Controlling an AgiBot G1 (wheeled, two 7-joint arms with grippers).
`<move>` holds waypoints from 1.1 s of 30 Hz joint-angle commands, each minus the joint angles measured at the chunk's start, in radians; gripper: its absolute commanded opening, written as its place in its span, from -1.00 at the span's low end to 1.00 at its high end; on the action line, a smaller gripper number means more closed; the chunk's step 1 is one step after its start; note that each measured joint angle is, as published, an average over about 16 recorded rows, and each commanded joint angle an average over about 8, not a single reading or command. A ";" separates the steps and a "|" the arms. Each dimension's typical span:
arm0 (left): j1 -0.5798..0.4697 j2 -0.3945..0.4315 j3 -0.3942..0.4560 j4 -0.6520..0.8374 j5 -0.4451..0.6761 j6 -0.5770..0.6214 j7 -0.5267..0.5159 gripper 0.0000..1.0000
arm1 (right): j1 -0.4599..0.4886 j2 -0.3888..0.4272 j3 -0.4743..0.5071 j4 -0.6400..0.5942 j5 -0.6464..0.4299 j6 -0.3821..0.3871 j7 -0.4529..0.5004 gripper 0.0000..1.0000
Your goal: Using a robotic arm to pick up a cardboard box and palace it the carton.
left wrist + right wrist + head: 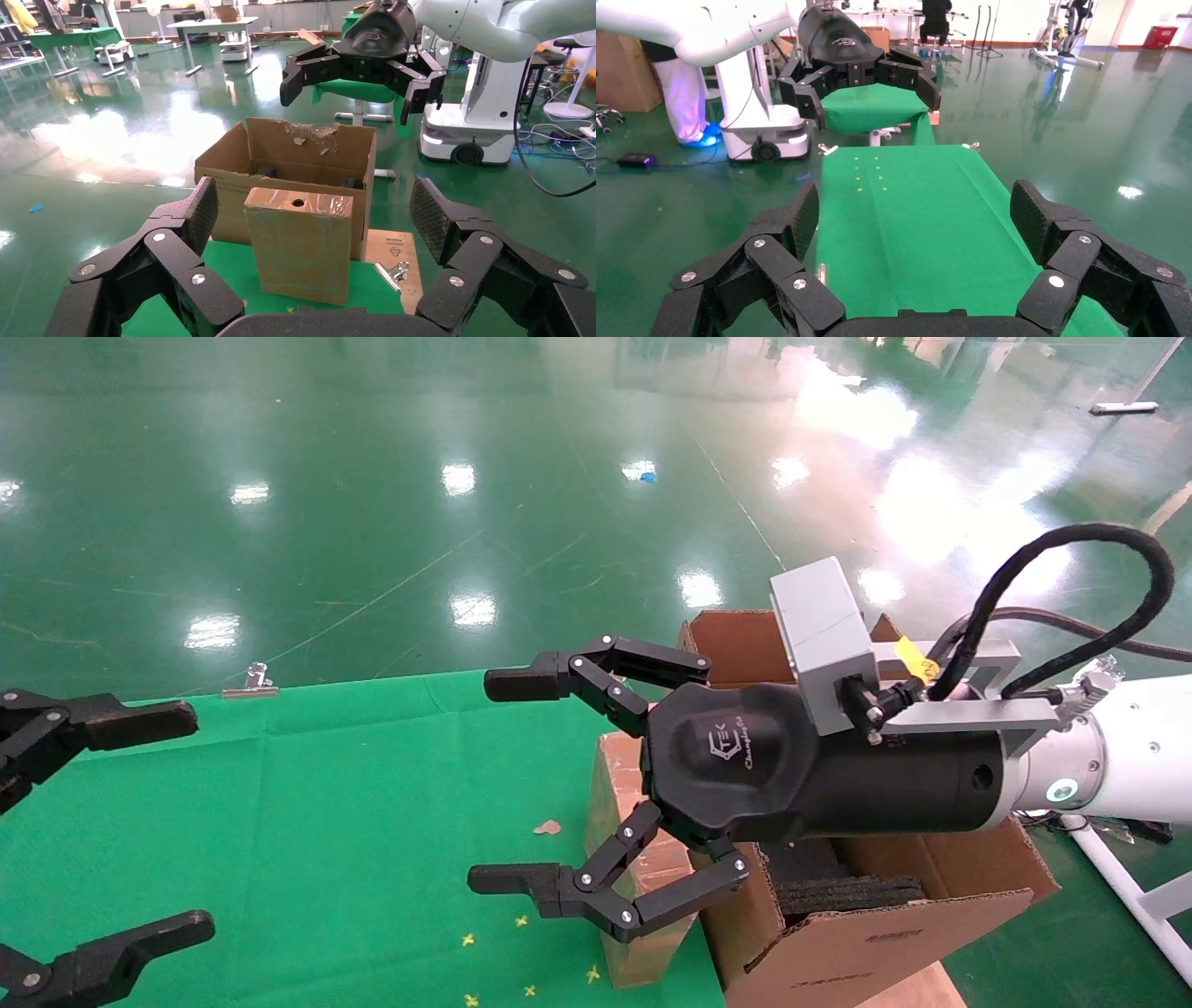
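The right hand (484,780) hides part of the cardboard box (633,859); the carton (866,933) runs off the bottom edge.

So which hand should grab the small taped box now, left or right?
Probably the right hand: it hovers open right over the cardboard box beside the carton. The left hand, also open, sits across the green cloth, well away.

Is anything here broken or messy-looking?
Yes. The big carton has a ragged, torn flap edge at the back. The small box standing before it is wrinkled and heavily taped. A torn cardboard scrap lies on the green cloth.
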 commanded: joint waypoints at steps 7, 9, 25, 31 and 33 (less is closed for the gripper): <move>0.000 0.000 0.000 0.000 0.000 0.000 0.000 1.00 | 0.000 0.000 0.000 0.000 0.000 0.000 0.000 1.00; 0.000 0.000 0.000 0.000 0.000 0.000 0.000 1.00 | 0.000 0.000 0.000 0.000 0.000 0.000 0.000 1.00; -0.001 0.000 0.001 0.001 0.000 0.000 0.001 1.00 | 0.114 -0.046 -0.124 0.055 -0.215 0.029 0.139 1.00; -0.001 0.000 0.001 0.001 -0.001 0.000 0.001 1.00 | 0.283 -0.124 -0.271 0.060 -0.488 -0.002 0.326 1.00; -0.001 0.000 0.002 0.001 -0.001 0.000 0.001 1.00 | 0.346 -0.160 -0.325 0.059 -0.584 -0.020 0.401 1.00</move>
